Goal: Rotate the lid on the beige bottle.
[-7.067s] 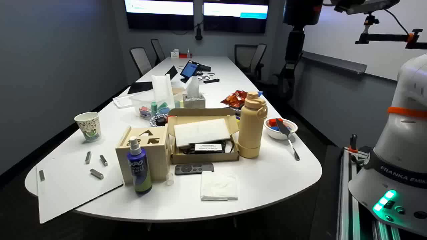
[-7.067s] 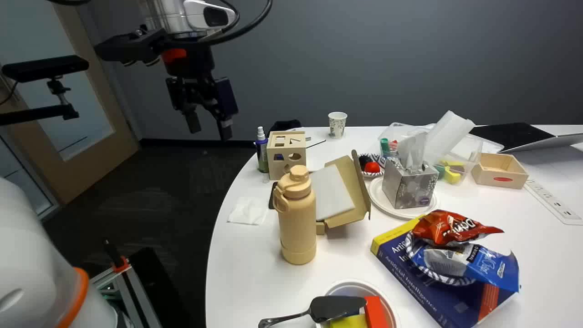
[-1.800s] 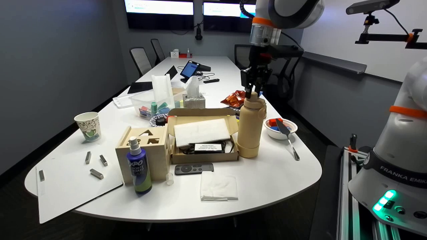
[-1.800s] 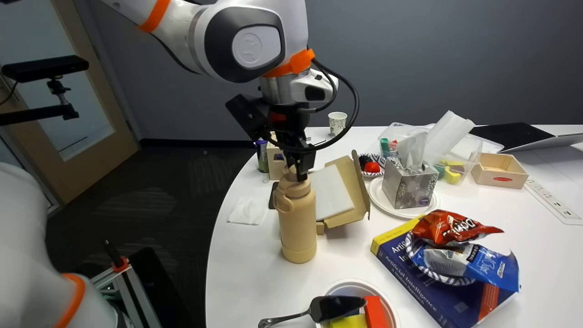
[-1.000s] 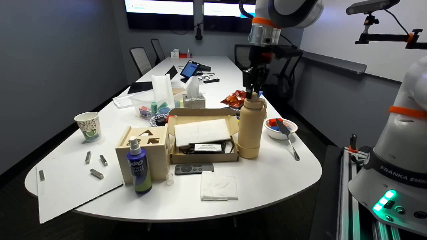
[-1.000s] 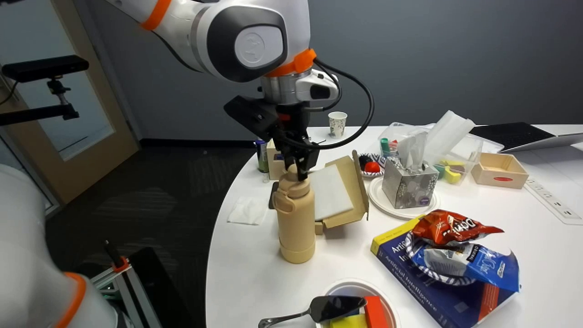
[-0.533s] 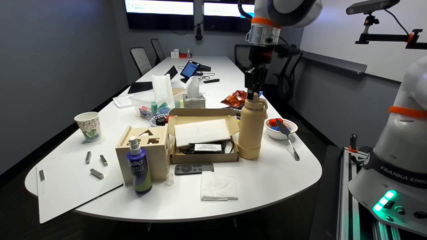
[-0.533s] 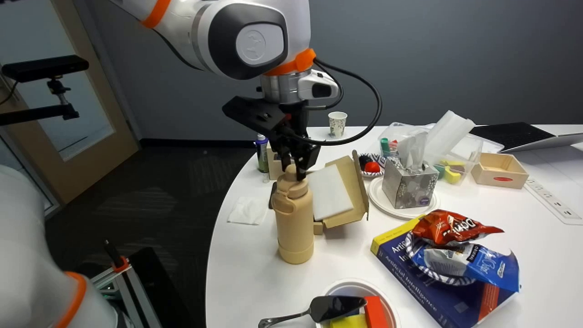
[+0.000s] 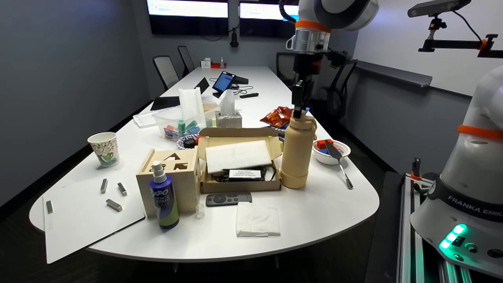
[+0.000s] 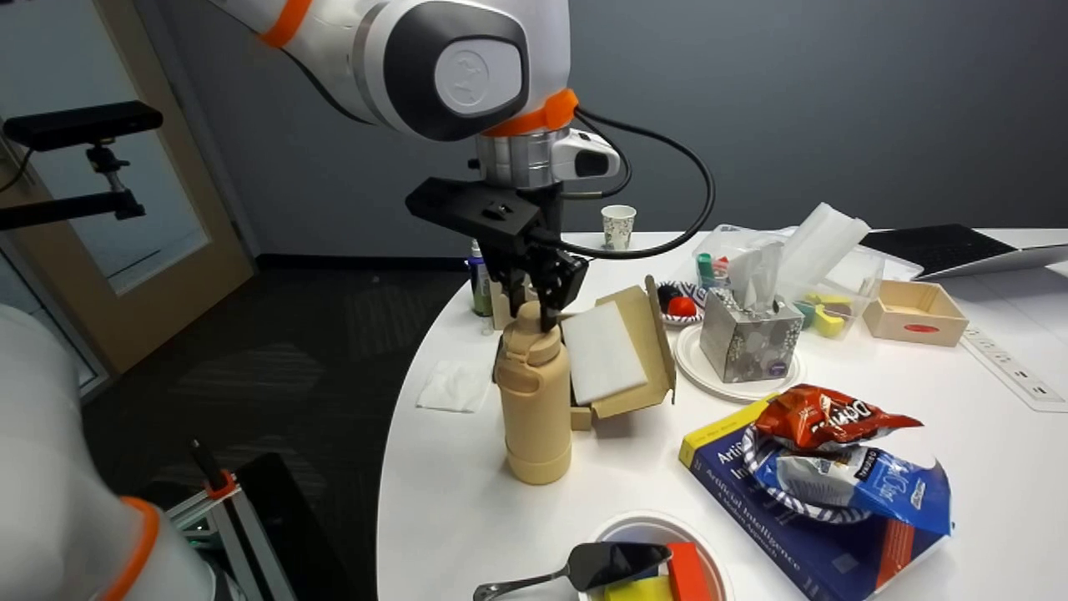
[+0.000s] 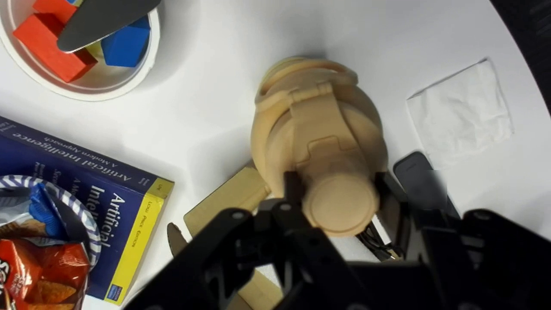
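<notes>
Lid (image 11: 340, 204) of the beige bottle (image 10: 537, 417) stands within the gripper (image 11: 338, 184), apparently clamped by both jaws. Judged step: rotation. Next move calls for a steady turn, without tipping the bottle.

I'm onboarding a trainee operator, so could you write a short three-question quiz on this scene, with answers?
1. What does the gripper have between its jaws? A) the paper cup; B) the lid of the beige bottle; C) the remote.
2. True or false: the tissue box stands on a white plate.
3. Fill the gap: the cake server has its blade over coloured blocks in a white ....

Key: 1 B; 2 true; 3 bowl.
</notes>
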`<state>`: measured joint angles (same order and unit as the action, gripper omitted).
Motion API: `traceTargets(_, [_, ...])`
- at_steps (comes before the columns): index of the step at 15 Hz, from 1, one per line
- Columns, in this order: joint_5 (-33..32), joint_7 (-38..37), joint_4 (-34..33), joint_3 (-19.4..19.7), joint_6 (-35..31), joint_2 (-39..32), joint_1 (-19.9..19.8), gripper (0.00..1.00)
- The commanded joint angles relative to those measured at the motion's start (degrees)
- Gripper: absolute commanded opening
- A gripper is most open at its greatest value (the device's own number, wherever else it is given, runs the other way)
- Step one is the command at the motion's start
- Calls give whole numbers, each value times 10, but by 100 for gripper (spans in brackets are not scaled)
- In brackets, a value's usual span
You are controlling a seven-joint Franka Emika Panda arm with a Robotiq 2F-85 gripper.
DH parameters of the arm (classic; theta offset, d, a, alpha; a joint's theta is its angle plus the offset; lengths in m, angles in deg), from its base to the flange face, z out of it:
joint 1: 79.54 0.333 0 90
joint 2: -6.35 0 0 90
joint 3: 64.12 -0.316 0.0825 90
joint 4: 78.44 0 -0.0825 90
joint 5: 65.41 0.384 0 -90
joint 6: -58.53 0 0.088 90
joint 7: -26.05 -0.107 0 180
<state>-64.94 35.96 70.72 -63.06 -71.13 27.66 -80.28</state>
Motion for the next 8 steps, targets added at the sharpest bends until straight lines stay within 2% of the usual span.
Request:
traceTargets(1, [-6, 62, -9, 20, 31, -15, 12, 21])
traceTargets(8, [-3, 156, -20, 37, 57, -27, 27, 21])
